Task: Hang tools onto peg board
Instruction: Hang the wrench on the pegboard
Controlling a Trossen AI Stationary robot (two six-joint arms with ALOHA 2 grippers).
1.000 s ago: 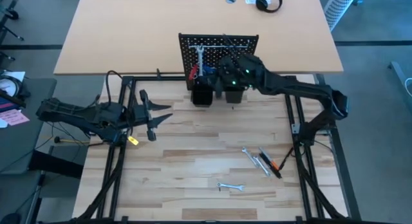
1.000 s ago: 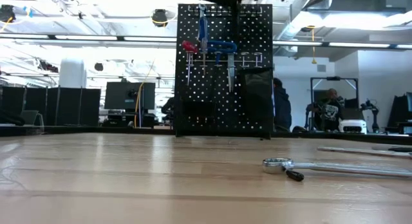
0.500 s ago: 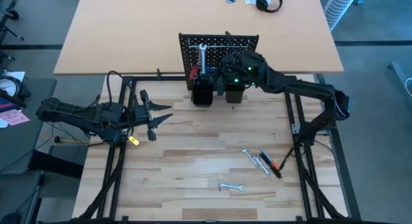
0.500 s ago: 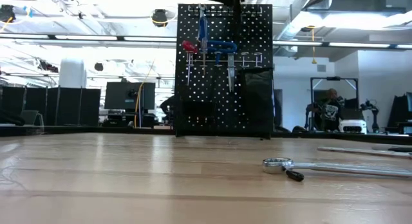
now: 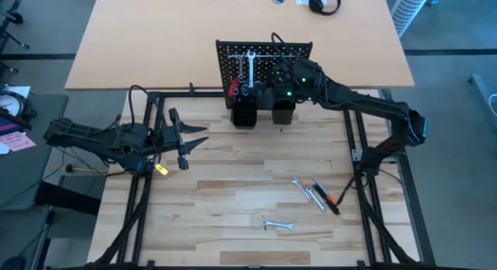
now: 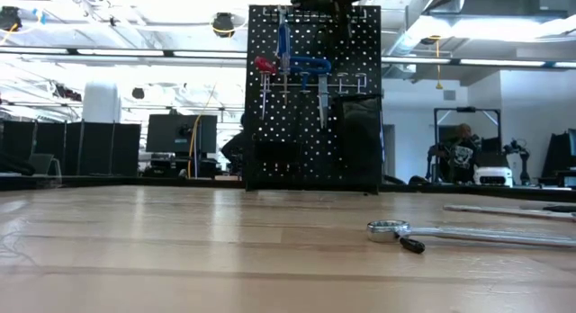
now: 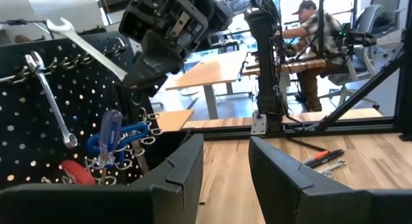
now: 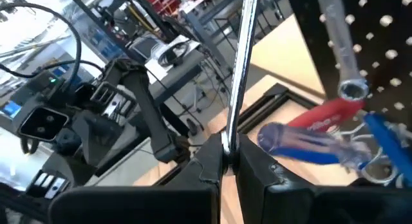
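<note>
The black peg board [image 5: 264,54] stands upright at the table's far edge. It also shows in the low view [image 6: 313,97]. On its hooks hang a silver wrench [image 7: 53,98], a blue-handled screwdriver [image 7: 109,137], a blue T-key [image 7: 132,130] and a red-handled tool [image 7: 77,172]. My right gripper [image 5: 269,81] is up at the board's front, shut on a second silver wrench [image 7: 87,49]. My left gripper [image 5: 183,138] waits open and empty at the table's left. My right gripper pinches the wrench's shaft [image 8: 233,130] between its two fingers [image 8: 257,169], at the end away from the open jaw [image 7: 61,24]. The fingers lie along the shaft, and the wrench sticks out ahead of them, slanting up toward the board's top. It is lifted clear.
On the table's near right lie two more wrenches [image 5: 307,191], an orange-and-black tool [image 5: 332,199] and a small wrench [image 5: 277,223]. One wrench shows in the low view [image 6: 468,232]. Two black cups [image 5: 245,115] stand at the board's base. A person sits in the room behind.
My right gripper has carried the wrench toward the far edge and closer to the peg board. The wrench's free end now stands beside the wrench that hangs on the board.
</note>
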